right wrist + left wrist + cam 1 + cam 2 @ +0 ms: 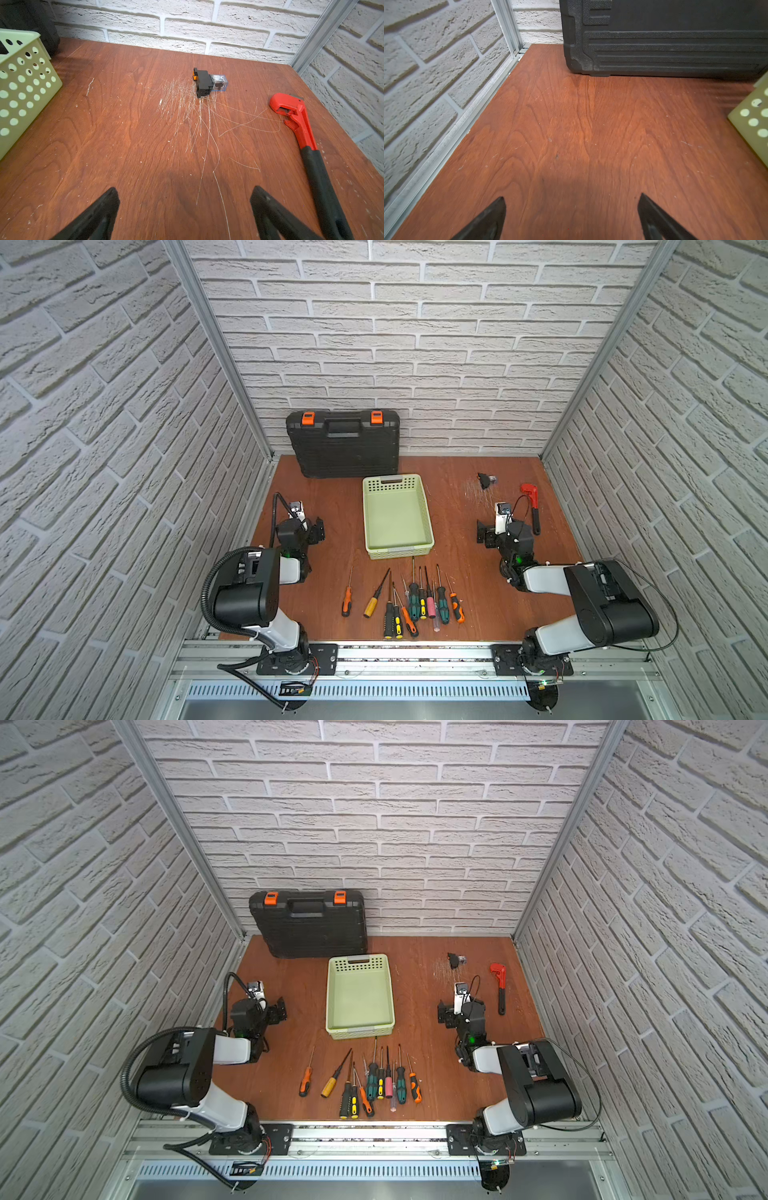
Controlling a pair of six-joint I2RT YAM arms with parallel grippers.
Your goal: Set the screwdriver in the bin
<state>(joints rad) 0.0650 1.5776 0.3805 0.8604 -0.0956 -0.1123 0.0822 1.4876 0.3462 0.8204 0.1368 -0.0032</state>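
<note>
Several screwdrivers point(422, 601) lie in a row on the wooden table near its front edge, seen in both top views; an orange-handled one point(346, 600) and a yellow-handled one point(372, 605) lie apart at the left end. Just behind them stands the empty pale green bin point(401, 552), whose perforated wall shows in the wrist views point(753, 116) point(25, 89). My left gripper point(319, 529) point(572, 197) hovers left of the bin, open and empty. My right gripper point(482, 533) point(185, 190) hovers right of the bin, also open and empty.
A black tool case point(345, 448) with orange latches leans against the back wall behind the bin. A red pipe wrench point(534, 510) and a small black-and-clear relay point(485, 480) lie at the back right. Brick-patterned walls close in three sides.
</note>
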